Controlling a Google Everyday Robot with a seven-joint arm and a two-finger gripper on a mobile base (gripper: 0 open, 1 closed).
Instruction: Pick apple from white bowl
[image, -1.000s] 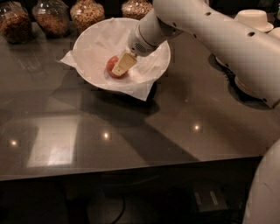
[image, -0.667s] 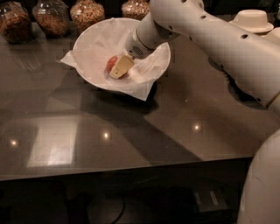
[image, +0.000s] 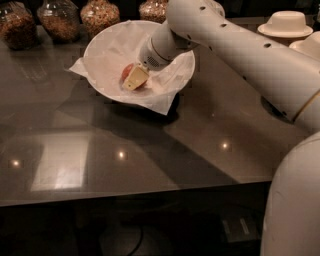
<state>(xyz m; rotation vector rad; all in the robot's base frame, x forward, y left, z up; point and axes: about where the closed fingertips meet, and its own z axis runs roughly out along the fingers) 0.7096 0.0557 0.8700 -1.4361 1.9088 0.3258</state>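
The white bowl (image: 102, 50), lined with crinkled white paper, stands at the back middle of the dark table. The apple (image: 126, 73), small and red-orange, lies in the bowl's centre, partly hidden behind my gripper. My gripper (image: 134, 80) reaches down into the bowl from the right and sits right against the apple's right side. The white arm (image: 235, 50) stretches from the lower right across the bowl's right rim.
Several glass jars (image: 60, 20) of brown food line the back edge to the left of and behind the bowl. Stacked beige paper bowls (image: 286, 22) stand at the back right. The glossy table's front edge (image: 135, 197) runs across the lower part of the view.
My gripper has moved a little left and down inside the bowl, closer onto the apple. The apple and the bowl have not moved.
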